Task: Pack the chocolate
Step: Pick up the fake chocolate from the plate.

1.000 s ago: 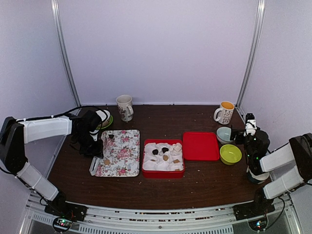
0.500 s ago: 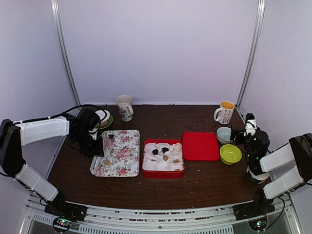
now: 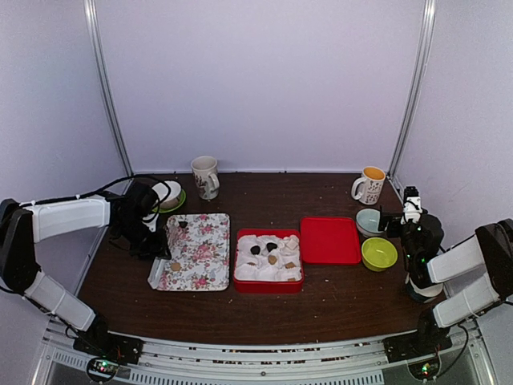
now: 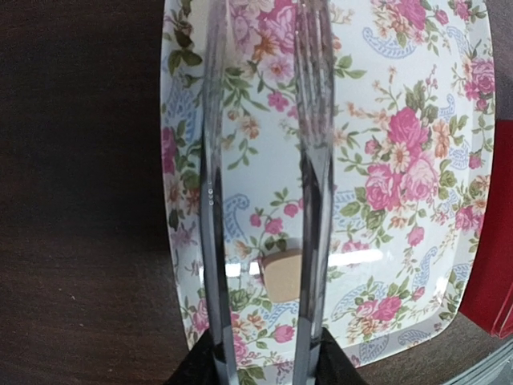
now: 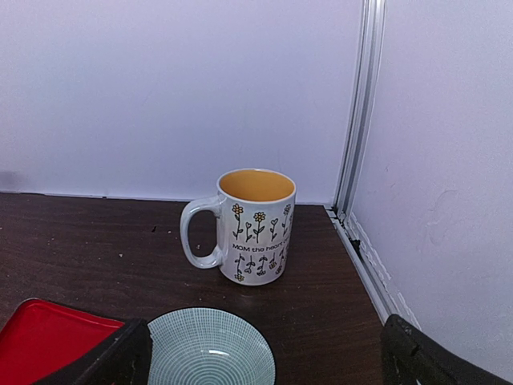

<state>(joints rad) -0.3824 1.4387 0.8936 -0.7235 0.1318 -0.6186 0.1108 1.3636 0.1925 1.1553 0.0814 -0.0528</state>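
Low in the left wrist view, left fingers grip the tongs; 1 tan chocolate shows between their 2 arms, on the flowery tray. A crooked pinch could shoot it off. Right fingers gape wide.

My overhead camera sat high above and behind both arm bases, facing the back wall and taking in the whole table. The left wrist camera hung in close, looking almost straight down along the tongs onto the floral tray and one tan chocolate piece, both also in my overhead view. The right wrist camera sat low, facing the back right corner; its mug and teal bowl showed overhead too.
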